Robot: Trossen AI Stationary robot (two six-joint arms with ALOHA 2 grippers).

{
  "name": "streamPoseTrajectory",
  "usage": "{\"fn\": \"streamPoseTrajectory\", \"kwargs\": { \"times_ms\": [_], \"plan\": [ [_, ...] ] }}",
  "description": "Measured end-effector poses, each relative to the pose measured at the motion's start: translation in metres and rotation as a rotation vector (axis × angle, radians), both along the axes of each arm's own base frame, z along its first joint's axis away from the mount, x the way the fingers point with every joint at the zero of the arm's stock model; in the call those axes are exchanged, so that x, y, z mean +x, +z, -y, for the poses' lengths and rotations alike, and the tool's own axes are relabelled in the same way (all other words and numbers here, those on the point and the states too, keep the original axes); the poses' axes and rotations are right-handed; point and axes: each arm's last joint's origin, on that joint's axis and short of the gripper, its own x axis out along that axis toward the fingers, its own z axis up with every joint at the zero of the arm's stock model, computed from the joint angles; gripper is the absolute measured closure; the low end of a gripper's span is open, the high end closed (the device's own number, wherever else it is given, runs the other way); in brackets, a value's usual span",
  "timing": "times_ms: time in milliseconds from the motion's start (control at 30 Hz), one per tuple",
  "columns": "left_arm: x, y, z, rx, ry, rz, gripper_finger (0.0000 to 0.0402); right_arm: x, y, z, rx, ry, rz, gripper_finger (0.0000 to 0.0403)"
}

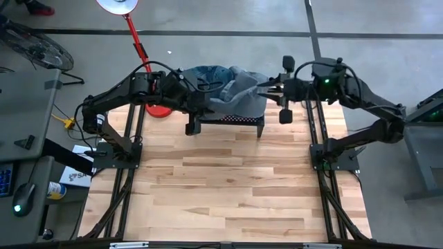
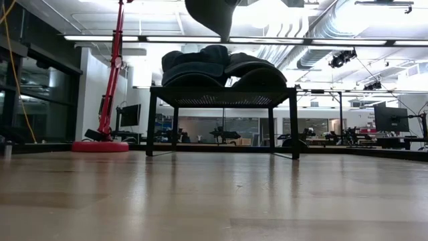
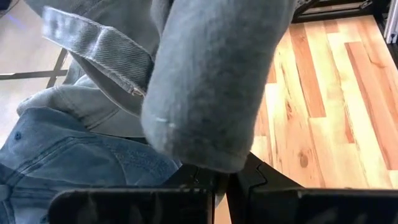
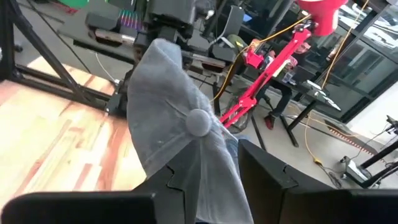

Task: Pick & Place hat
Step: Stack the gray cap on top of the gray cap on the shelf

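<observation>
High view: a black rack stands at the 12 o'clock edge of the wooden table, piled with caps in blue denim and grey. The left gripper reaches in from 9 o'clock, the right gripper from 3 o'clock, and both meet at the grey hat above the pile. A red lamp stand rises at about 11 o'clock.

Low view: the rack shows on thin legs with dark caps heaped on top; a fold of the hat hangs down at 12 o'clock, apart from the pile.

Left wrist view: the hat's brim, soft plain grey cloth, curves over the left gripper's fingers, which are closed narrowly on its edge. A pale strap with a metal buckle shows on it. A denim cap lies beneath.

Right wrist view: the hat's crown is seen with seams running to a cloth-covered top button, hanging from the left gripper alone. The right fingers sit on either side of the cloth, part open, not yet gripping it.
</observation>
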Motion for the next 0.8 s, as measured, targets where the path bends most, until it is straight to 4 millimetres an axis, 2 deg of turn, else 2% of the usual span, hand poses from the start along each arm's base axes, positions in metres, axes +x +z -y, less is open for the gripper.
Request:
{"fn": "streamPoseTrajectory", "kwargs": {
  "times_ms": [167,500,800],
  "plan": [
    [0.0,0.0,0.0,-0.006,0.004,0.0,0.0396,0.009,-0.006,0.001,-0.012,-0.019,-0.036,0.0285],
    [0.0,-0.001,0.0,-0.011,0.007,-0.006,0.0396,0.014,-0.006,-0.004,-0.029,-0.06,-0.03,0.0179],
    [0.0,0.0,0.0,-0.012,0.008,-0.002,0.0396,0.041,-0.02,-0.005,-0.052,-0.069,-0.085,0.017]
  ]
}}
